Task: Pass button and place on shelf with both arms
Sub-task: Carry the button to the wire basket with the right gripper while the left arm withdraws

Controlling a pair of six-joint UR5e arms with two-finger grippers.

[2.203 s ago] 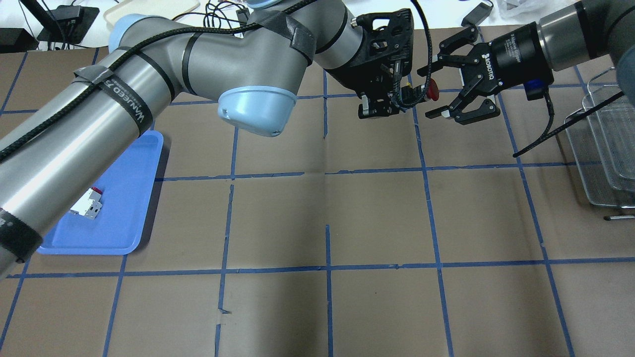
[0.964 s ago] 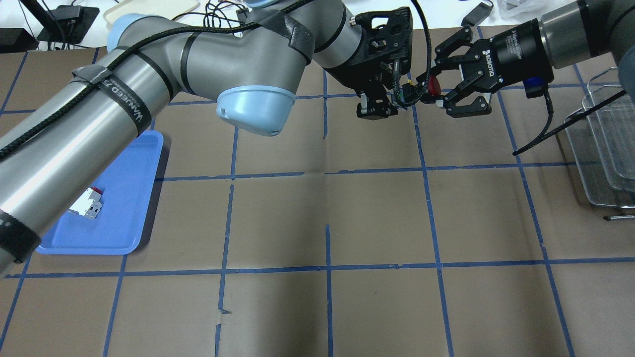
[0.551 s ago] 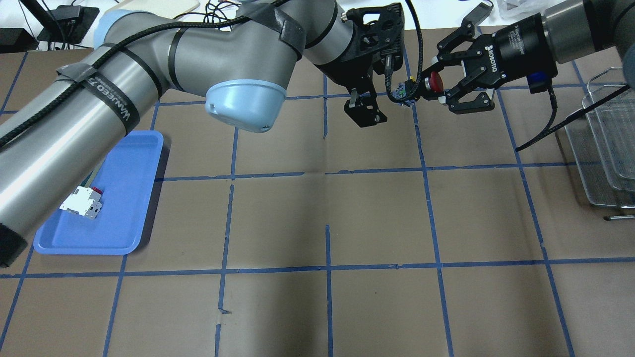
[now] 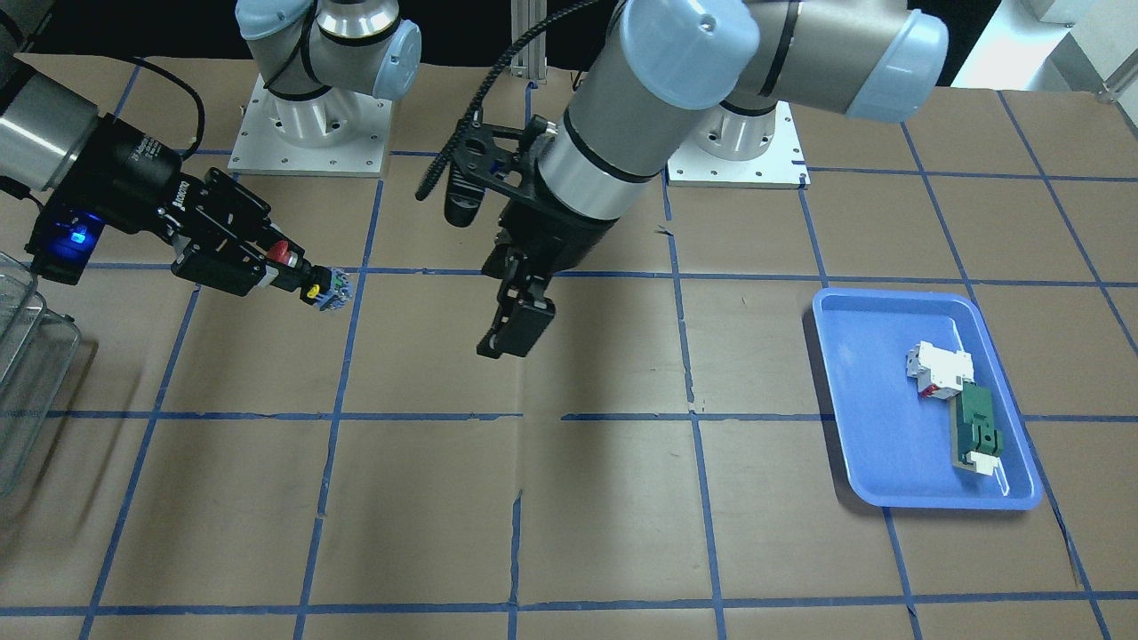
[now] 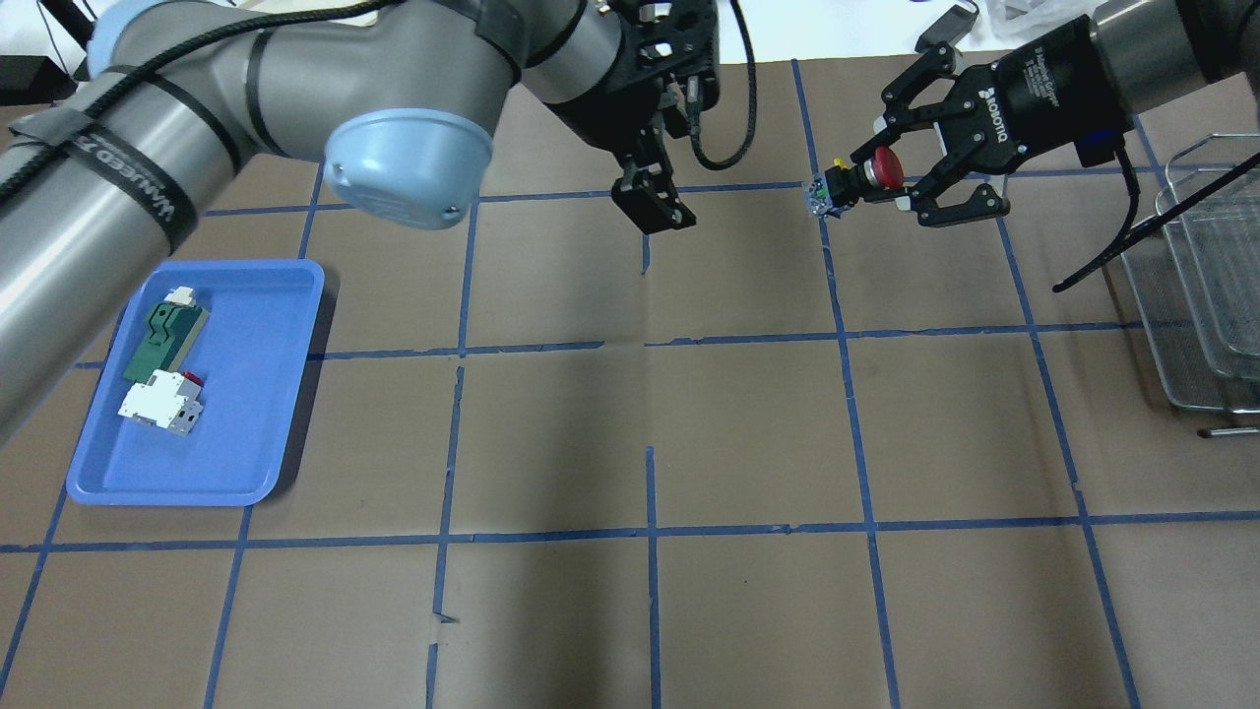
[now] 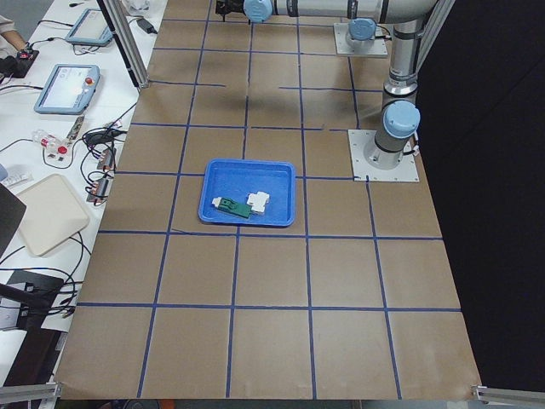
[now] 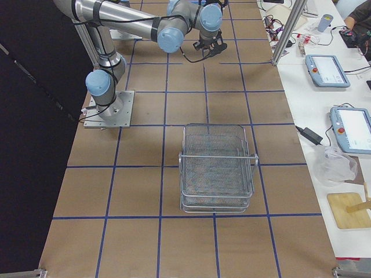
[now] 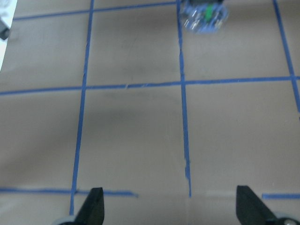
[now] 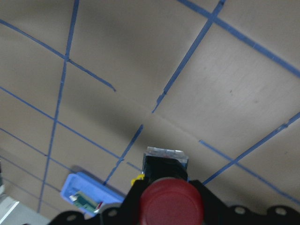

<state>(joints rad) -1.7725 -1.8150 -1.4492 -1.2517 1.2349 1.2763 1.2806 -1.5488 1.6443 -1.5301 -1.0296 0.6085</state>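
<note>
Facing the robot, the front view puts the black two-finger right gripper (image 4: 267, 264) at its left side, clamped on the cap end of a small push button with a red mushroom cap, black cylindrical body and multicoloured rear block (image 4: 302, 280). The button is held in the air above the brown paper-covered table (image 4: 427, 498). Its rear block points toward the black two-finger left gripper (image 4: 516, 324), which hangs well apart from it. A blue plastic tray (image 4: 867, 427) holds a white-and-red block (image 4: 938, 366) just beside a flat green-and-white part (image 4: 976, 434). The see-through greyish tiered shelf (image 4: 22, 356) shows only partly at the edge.

From overhead, the right gripper (image 5: 901, 182) pinches the button (image 5: 851, 182) between the left gripper (image 5: 652, 202) and the shelf (image 5: 1206, 295). The tray (image 5: 246, 433) lies far to the other side.

The left-end view shows the tray (image 6: 274, 177) with both parts in it; the grippers are too small to judge.

The right-end view shows the shelf (image 7: 217, 174) standing on the table.

In the left wrist view the fingertips (image 8: 93, 208) stand wide apart with only table between them. A blurred blue-and-green shape at the top edge is probably the button's rear block (image 8: 204, 16).

In the right wrist view the red cap of the button (image 9: 171, 201) sits between the closed fingers, and the tray (image 9: 89, 183) lies far below.
</note>
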